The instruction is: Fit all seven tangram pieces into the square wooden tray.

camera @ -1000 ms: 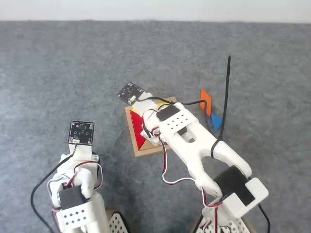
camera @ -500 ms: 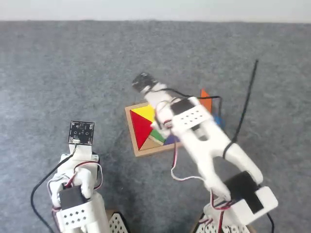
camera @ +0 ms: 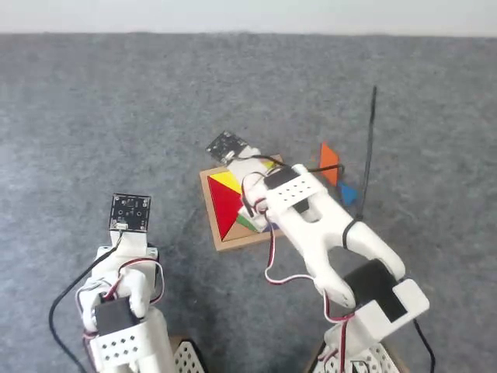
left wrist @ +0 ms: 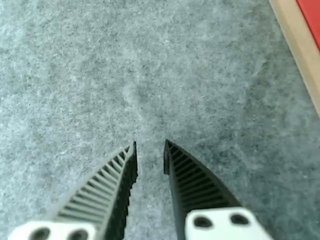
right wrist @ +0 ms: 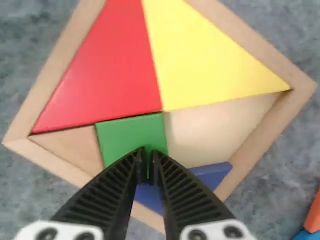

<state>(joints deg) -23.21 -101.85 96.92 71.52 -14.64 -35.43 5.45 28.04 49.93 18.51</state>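
High view with both wrist views. The left arm (camera: 124,311) stands at 7 o'clock from the square wooden tray (camera: 220,239), well apart from it. The left gripper (left wrist: 150,145) hangs over bare grey felt (camera: 116,101), its toothed fingers slightly parted with nothing between them.

The tray lies near the middle of the table. Inside it, a red triangle (camera: 223,206) fills the 9 o'clock side and a yellow triangle (camera: 227,180) the 12 o'clock side, the two meeting along one long edge. A green square (right wrist: 131,135) touches both triangles near the tray's centre. A dark blue piece (right wrist: 212,172) sits just beside the square, partly hidden by the fingers. Bare wood shows on one side of the square, and a small tan triangle on the other.

The right arm (camera: 311,225) stretches from 5 o'clock over the tray. The right gripper (right wrist: 148,153) is above the green square's edge, its fingers pressed almost together and holding no piece.

Outside the tray, an orange parallelogram (camera: 329,159) lies on the felt at 2 o'clock and a blue triangle (camera: 347,194) at 3 o'clock, near each other.
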